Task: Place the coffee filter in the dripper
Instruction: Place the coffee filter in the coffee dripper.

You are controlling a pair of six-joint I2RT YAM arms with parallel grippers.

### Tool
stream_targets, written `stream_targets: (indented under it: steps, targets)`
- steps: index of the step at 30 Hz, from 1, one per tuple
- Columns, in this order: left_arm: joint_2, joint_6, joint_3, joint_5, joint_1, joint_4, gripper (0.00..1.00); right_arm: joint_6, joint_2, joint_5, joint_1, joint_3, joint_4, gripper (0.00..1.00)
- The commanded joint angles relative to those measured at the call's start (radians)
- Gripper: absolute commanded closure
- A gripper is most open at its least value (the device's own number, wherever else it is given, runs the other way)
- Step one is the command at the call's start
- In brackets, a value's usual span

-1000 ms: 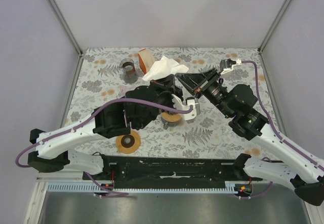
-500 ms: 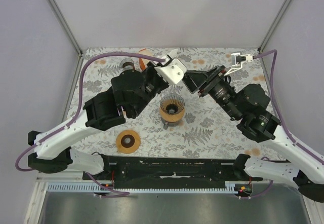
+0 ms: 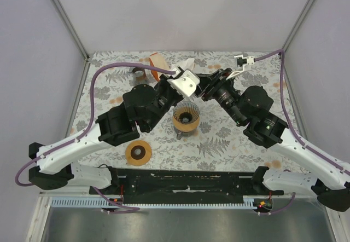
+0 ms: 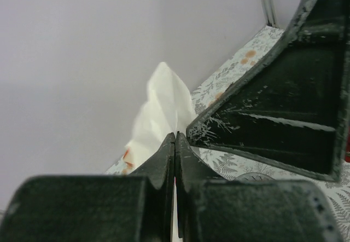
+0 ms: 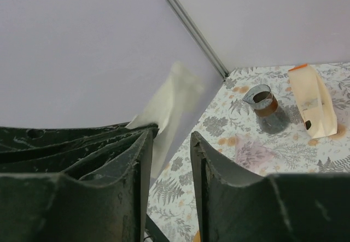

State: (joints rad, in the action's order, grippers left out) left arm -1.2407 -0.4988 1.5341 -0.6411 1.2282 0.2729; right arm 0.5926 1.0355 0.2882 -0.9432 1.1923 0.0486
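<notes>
Risk: the thin white paper coffee filter [image 4: 164, 108], crumpled and floppy, could tear or slip free if the right gripper [image 5: 170, 138] tugs it | Fingers: left gripper [image 4: 175, 139] pinched tight on the filter; right's fingers apart, nothing between them | Place: filter held aloft behind the ribbed glass dripper [image 3: 186, 116], not in it

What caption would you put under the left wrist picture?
The left gripper pinches a crumpled white coffee filter.

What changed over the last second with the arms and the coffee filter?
The left gripper, shut on the coffee filter, swung from over the dripper toward the far side. The right gripper let go of it and stands open. Dripper, jar and pouch stayed put.
</notes>
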Motion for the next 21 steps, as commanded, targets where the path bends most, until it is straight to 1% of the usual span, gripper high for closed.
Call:
stream_targets:
  steps: [1, 4, 7, 11, 14, 15, 16, 17, 19, 21]
  targets:
    - [0.056, -0.053, -0.038, 0.063, 0.014, -0.118, 0.98, 0.01, 0.012, 0.075, -0.005, 0.032, 0.092, 0.64]
    - [0.07, -0.072, -0.061, 0.072, 0.016, -0.136, 0.98, 0.007, 0.031, 0.091, -0.003, 0.05, 0.089, 0.66]
    - [0.075, -0.092, -0.072, 0.087, 0.017, -0.146, 0.98, 0.004, 0.049, 0.083, -0.005, 0.058, 0.099, 0.65]
    - [0.076, -0.136, -0.089, 0.089, 0.017, -0.187, 0.98, -0.001, 0.078, 0.054, -0.005, 0.076, 0.103, 0.57]
    - [0.073, -0.165, -0.091, 0.095, 0.019, -0.227, 0.98, 0.012, 0.11, 0.016, -0.003, 0.085, 0.122, 0.56]
    - [0.069, -0.17, -0.091, 0.093, 0.019, -0.231, 0.98, 0.021, 0.116, 0.009, -0.003, 0.087, 0.129, 0.59]
    - [0.069, -0.169, -0.091, 0.09, 0.019, -0.232, 0.98, 0.022, 0.12, 0.011, -0.003, 0.089, 0.134, 0.67]
    - [0.069, -0.172, -0.089, 0.08, 0.019, -0.233, 0.98, 0.021, 0.118, 0.023, -0.003, 0.087, 0.131, 0.79]
    - [0.067, -0.194, -0.085, 0.043, 0.019, -0.248, 0.98, 0.007, 0.092, 0.092, -0.003, 0.073, 0.106, 0.98]
    - [0.069, -0.236, -0.078, -0.005, 0.014, -0.267, 0.98, -0.029, 0.045, 0.204, -0.003, 0.032, 0.096, 1.0]
